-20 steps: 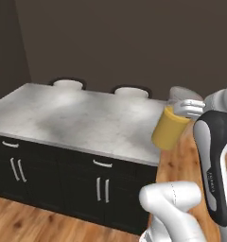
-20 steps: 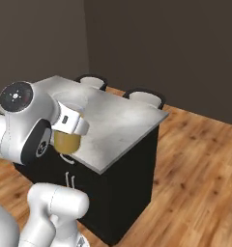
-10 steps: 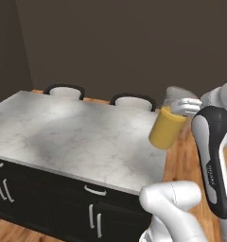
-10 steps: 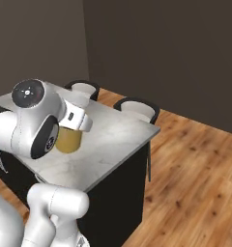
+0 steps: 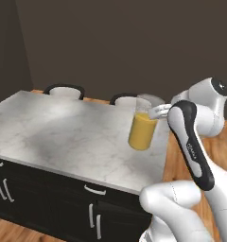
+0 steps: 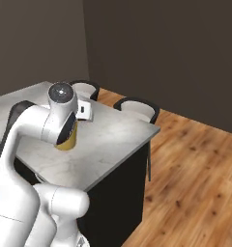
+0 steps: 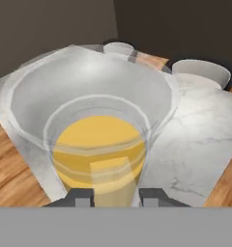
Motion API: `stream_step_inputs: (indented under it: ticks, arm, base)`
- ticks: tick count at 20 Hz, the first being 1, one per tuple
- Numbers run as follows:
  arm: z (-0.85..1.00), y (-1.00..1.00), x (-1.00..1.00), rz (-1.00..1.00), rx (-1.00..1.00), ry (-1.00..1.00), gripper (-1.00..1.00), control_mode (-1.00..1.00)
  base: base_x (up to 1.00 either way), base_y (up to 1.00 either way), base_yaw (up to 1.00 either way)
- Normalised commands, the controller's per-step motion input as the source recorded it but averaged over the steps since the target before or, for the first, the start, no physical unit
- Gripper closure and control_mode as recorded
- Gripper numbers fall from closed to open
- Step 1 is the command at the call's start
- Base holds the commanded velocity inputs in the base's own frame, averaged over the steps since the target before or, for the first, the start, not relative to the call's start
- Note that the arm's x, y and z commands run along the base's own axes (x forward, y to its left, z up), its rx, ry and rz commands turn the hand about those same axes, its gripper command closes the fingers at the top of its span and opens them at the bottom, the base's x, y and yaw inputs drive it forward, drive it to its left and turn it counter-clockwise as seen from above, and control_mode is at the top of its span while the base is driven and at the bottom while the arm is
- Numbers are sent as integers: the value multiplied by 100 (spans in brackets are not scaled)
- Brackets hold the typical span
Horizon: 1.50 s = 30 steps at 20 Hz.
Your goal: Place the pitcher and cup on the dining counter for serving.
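Note:
The pitcher, a clear vessel with an orange-yellow body, stays upright over the right end of the dining counter. My gripper is shut on its rim from the right side. In the right base view the pitcher stands low over the marble top, partly hidden behind my arm; I cannot tell whether its base touches. The hand view looks down into the pitcher, with my gripper pinching its near wall. The cup is out of view.
Two grey-backed chairs stand along the counter's far side. Black cabinet fronts with silver handles face the base. Wooden floor lies open to the right of the counter's end.
The whole picture has shifted: the base has driven closer along the counter. The pitcher, still gripped, now hangs over the marble top instead of by its right edge.

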Motion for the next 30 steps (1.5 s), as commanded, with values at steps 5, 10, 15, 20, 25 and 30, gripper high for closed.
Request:
stream_step_inputs:
  ticks: [5, 10, 15, 20, 25, 30]
  arm:
    - [-54, 85, 100, 9, -13, 5, 100, -100]
    - [-46, 64, 100, 0, -2, 1, 100, -100]
    - [-34, 53, 83, 0, -3, 0, 100, -100]
    - [-43, 31, 54, 0, -1, 2, 100, -100]
    - [-49, 18, 30, 0, -2, 9, 100, -100]
    - [-49, 1, 3, 0, 0, 10, 100, -100]
  base:
    - [0, 0, 0]
    - [0, 0, 0]
    - [0, 0, 0]
    - [0, 0, 0]
    - [0, 0, 0]
    - [0, 0, 0]
